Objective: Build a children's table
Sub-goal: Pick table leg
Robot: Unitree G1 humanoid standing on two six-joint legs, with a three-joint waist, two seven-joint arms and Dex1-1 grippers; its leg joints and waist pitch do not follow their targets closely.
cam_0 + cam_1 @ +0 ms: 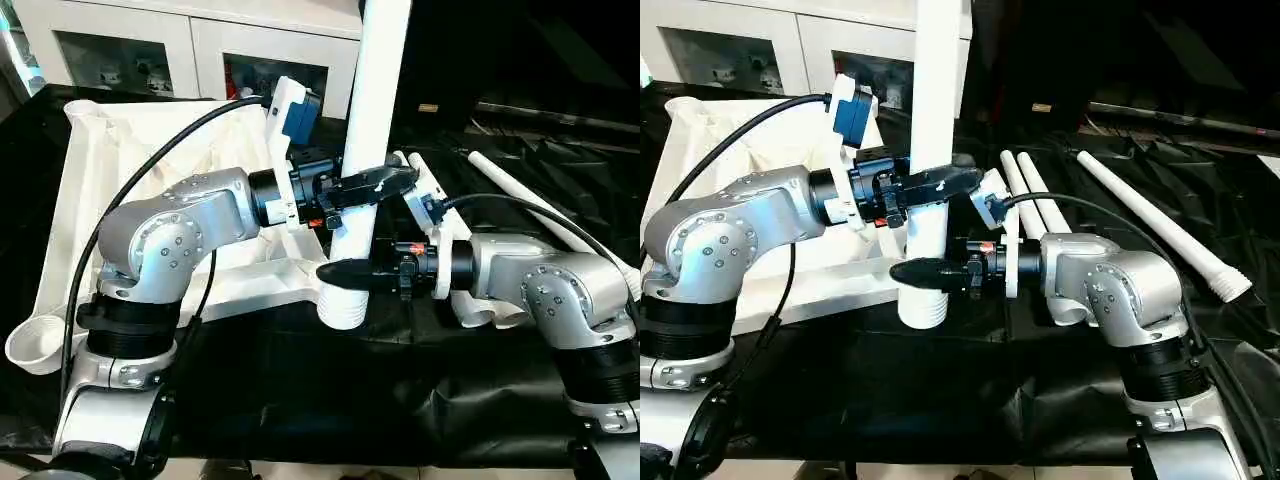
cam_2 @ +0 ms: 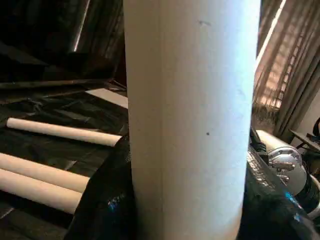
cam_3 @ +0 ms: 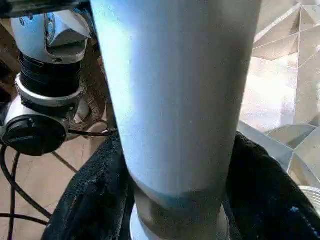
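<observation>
I'm seeing left gripper clamping upright white leg partway up; right gripper gripping same leg lower, just above corner socket of white tabletop; leg's foot sitting at socket; tabletop lying behind left gripper on black-draped work table; three spare legs lying beyond right gripper; white cabinet standing behind.

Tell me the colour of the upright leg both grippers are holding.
White: the upright tube leg is plain white, clearest in the right eye view.
</observation>
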